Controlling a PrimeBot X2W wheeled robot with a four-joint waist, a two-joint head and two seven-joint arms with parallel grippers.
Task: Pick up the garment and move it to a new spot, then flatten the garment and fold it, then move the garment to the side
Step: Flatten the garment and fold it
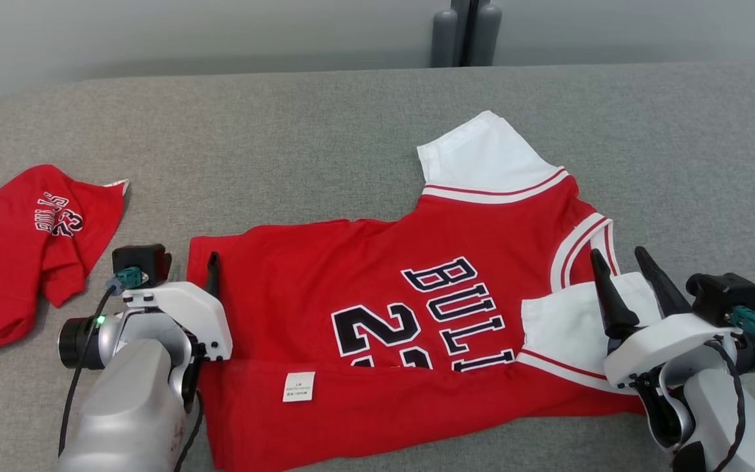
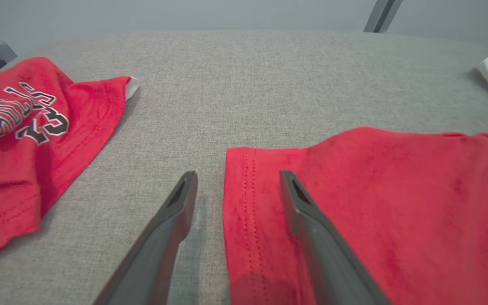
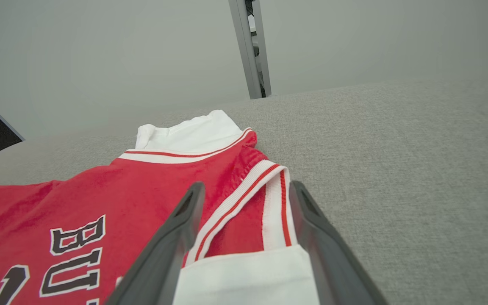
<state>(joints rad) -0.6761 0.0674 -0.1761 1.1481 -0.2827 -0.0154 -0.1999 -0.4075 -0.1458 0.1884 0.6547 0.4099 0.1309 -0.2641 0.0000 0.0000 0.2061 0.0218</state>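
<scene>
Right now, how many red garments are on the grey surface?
2. One jersey lies spread in the middle, its near edge folded over; a second garment lies crumpled at the far left. None appears hidden.

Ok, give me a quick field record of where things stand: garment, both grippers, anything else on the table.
surface: grey fabric table
garment: red jersey spread flat, print up, near edge folded over, white label showing
sleeves: far sleeve lying out; near sleeve folded onto the body
left gripper: open, straddling the jersey's hem edge, holding nothing
right gripper: open, over the near sleeve by the collar, holding nothing
other: second red garment crumpled at the robot's left, apart from the jersey
</scene>
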